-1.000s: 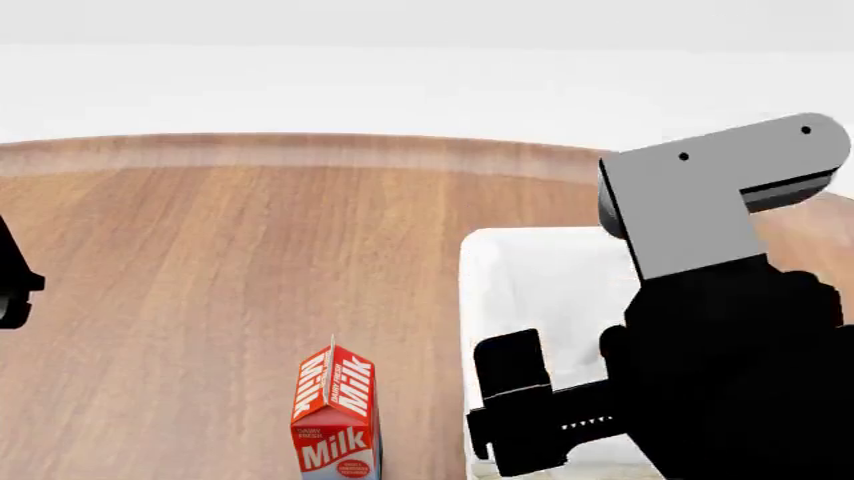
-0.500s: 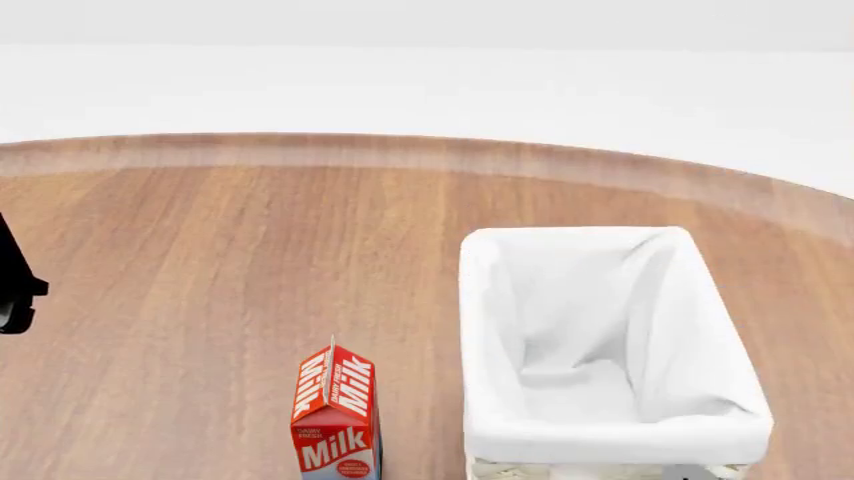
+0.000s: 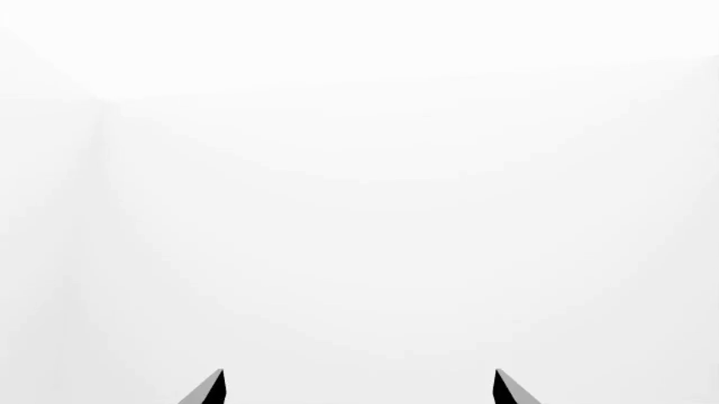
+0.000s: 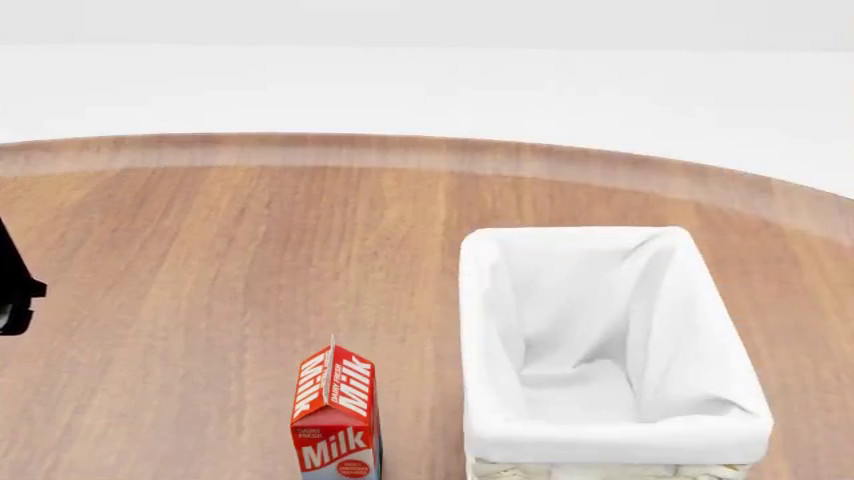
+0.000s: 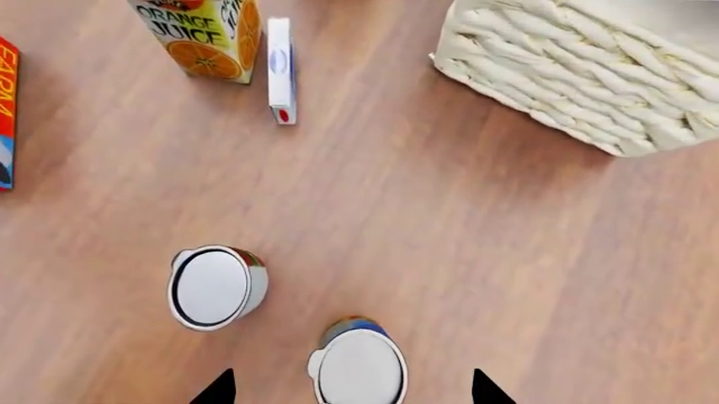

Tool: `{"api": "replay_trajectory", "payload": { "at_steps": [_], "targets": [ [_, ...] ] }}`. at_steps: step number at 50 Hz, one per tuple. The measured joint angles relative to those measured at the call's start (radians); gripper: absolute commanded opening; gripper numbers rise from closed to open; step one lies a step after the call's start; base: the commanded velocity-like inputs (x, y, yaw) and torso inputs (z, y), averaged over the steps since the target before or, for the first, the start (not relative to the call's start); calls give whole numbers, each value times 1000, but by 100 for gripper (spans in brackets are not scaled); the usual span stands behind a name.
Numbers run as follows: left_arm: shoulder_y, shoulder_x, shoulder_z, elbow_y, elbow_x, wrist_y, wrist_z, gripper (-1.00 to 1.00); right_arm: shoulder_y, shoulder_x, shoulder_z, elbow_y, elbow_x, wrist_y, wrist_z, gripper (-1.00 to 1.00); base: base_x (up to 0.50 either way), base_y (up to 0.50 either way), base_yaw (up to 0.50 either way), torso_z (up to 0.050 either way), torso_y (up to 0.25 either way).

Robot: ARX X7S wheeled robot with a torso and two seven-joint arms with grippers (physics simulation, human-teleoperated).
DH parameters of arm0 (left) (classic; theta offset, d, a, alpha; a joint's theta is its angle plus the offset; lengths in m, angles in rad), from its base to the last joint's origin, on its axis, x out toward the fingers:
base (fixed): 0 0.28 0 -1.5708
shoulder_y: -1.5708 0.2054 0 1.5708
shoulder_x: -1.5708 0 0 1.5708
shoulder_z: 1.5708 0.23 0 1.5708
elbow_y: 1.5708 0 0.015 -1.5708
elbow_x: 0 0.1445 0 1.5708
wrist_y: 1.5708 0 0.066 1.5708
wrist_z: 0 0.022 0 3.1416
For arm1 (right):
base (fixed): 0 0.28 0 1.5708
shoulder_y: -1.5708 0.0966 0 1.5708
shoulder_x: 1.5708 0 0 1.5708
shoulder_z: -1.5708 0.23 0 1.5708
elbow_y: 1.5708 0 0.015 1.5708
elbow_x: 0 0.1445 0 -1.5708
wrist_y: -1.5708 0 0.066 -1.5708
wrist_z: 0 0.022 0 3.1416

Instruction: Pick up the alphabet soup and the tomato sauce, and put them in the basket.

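Observation:
In the right wrist view, the alphabet soup [image 5: 357, 368] stands upright on the wooden table, silver top up, with a strip of blue and orange label showing. My right gripper [image 5: 350, 389] is open above it, one fingertip on each side and apart from it. The tomato sauce [image 5: 215, 287] stands upright beside it, with only a sliver of red and green label showing. The basket [image 4: 601, 440] is at the right in the head view, its white liner empty; its wicker wall also shows in the right wrist view [image 5: 584, 76]. My left gripper [image 3: 357, 389] is open and empty, facing only white.
A red milk carton [image 4: 336, 415] stands left of the basket. In the right wrist view an orange juice carton [image 5: 208, 34], a small white box [image 5: 281, 71] and a red-orange box [image 5: 6, 109] sit beyond the cans. Part of my left arm [image 4: 14, 290] shows at the head view's left edge.
My right arm, which was over the basket in the head view a second ago, has left that view. The basket, the milk carton and the left arm have not moved.

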Motion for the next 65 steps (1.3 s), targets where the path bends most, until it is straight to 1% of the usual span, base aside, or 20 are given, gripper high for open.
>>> {"api": "replay_trajectory", "payload": {
  "at_steps": [16, 35, 65],
  "targets": [
    [1, -5, 1, -1, -3, 4, -7, 100, -106, -2, 7, 39, -203, 32, -160, 100, 0, 0, 0, 0, 0],
    [4, -9, 7, -3, -4, 11, -14, 100, -243, 0, 5, 74, -416, 8, -326, 100, 0, 0, 0, 0, 0],
    [0, -17, 18, -7, -8, 14, -24, 100, -334, 35, 9, 109, -553, -41, -450, 100, 0, 0, 0, 0, 0]
  ]
}}
